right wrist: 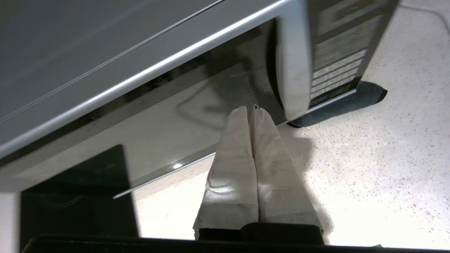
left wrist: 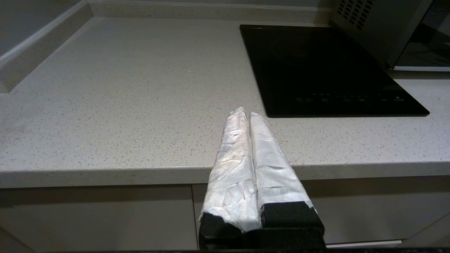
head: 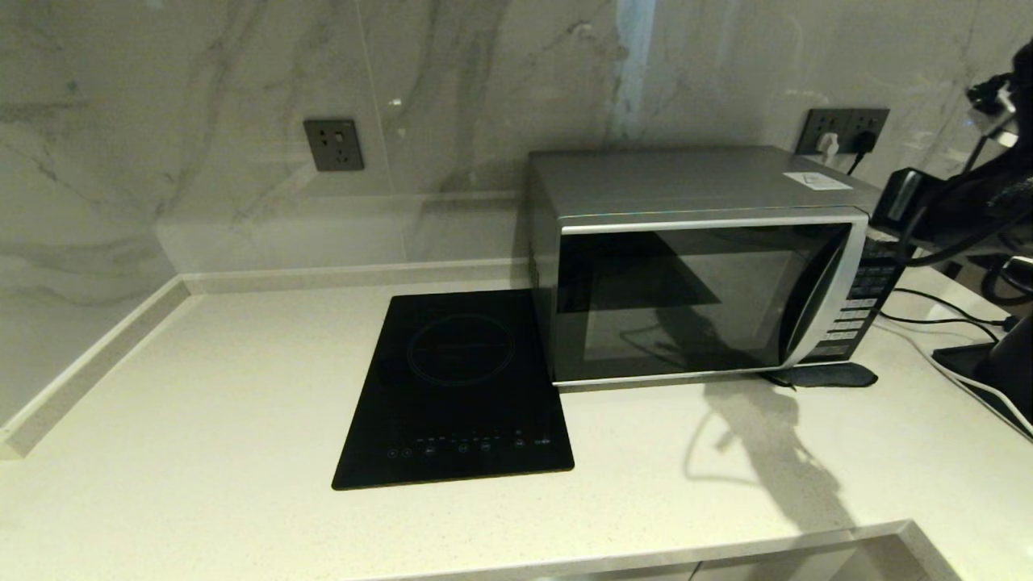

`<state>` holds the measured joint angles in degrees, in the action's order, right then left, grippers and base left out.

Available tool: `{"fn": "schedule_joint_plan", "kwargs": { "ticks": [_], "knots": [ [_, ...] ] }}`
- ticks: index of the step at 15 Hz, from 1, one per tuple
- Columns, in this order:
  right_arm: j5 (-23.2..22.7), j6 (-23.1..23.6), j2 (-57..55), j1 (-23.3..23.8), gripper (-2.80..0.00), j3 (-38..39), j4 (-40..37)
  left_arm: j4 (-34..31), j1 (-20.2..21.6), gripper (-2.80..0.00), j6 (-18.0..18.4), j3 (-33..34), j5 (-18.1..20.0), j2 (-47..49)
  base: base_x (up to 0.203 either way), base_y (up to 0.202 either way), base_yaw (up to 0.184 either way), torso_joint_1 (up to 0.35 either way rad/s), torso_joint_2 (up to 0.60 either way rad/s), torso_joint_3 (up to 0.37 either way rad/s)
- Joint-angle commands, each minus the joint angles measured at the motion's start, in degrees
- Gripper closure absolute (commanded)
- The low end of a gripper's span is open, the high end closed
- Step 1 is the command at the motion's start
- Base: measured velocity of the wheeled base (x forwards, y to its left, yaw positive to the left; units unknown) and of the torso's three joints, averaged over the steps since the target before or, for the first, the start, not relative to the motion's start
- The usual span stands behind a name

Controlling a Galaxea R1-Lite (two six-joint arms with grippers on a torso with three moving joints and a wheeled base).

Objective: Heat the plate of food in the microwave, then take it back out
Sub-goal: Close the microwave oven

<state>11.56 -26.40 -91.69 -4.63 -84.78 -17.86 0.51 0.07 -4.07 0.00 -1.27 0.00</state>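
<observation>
Both jaws closed, empty: right gripper near the microwave handle, door shut, no plate visible. Left gripper idles at seven o'clock. Next, probably draw the right gripper away to the right.

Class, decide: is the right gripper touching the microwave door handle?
Cannot tell. In the right wrist view the shut right gripper ends just beside the microwave's handle, but no clear gap or contact shows.

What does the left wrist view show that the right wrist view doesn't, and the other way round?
Only the left wrist view: the shut left gripper at the pale speckled stone counter's front edge, cabinet fronts below.
Only the right wrist view: the shut right gripper near the boxy silver microwave's curved silver handle, black button panel, and closed dark glass door.
Both: the flat black induction cooktop, counter, microwave. No plate shows.
</observation>
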Motion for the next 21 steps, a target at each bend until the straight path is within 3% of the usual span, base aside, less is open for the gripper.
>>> {"fn": "schedule_joint_plan", "kwargs": {
  "ticks": [1,3,7,11,15,18,21],
  "knots": [
    [-10.0,-0.4,5.7,7.3,0.0,2.3,-0.4,0.0,0.0,0.0,-0.1,0.0,0.0,0.1,0.0,0.0,0.0,0.0,0.0,0.0],
    [-18.7,-2.3,7.4,12.6,0.0,4.6,-0.4,0.0,0.0,0.0,-0.1,0.0,0.0,0.1,0.0,0.0,0.0,0.0,0.0,0.0],
    [-31.6,-12.0,6.5,18.6,0.0,5.5,-0.4,0.0,0.0,0.0,-0.1,0.0,0.0,0.1,0.0,0.0,0.0,0.0,0.0,0.0],
    [-34.1,-17.2,3.0,19.8,0.0,7.7,-0.3,0.0,0.0,0.0,-0.1,0.0,0.0,0.1,0.0,0.0,0.0,0.0,0.0,0.0],
    [-34.9,-17.4,-2.9,22.8,0.0,8.5,0.0,0.0,0.0,0.0,-0.1,0.0,0.0,0.1,0.0,0.0,0.0,0.0,0.0,0.0],
    [-41.3,-17.4,-6.9,26.1,0.0,8.6,0.0,0.0,0.0,0.0,-0.1,0.0,0.0,0.1,0.0,0.0,0.0,0.0,0.0,0.0],
    [-42.1,-17.2,-9.5,26.9,0.0,9.3,0.3,0.0,0.0,0.0,-0.1,0.0,0.0,0.1,0.0,0.0,0.0,0.0,0.0,0.0]
  ]
}}
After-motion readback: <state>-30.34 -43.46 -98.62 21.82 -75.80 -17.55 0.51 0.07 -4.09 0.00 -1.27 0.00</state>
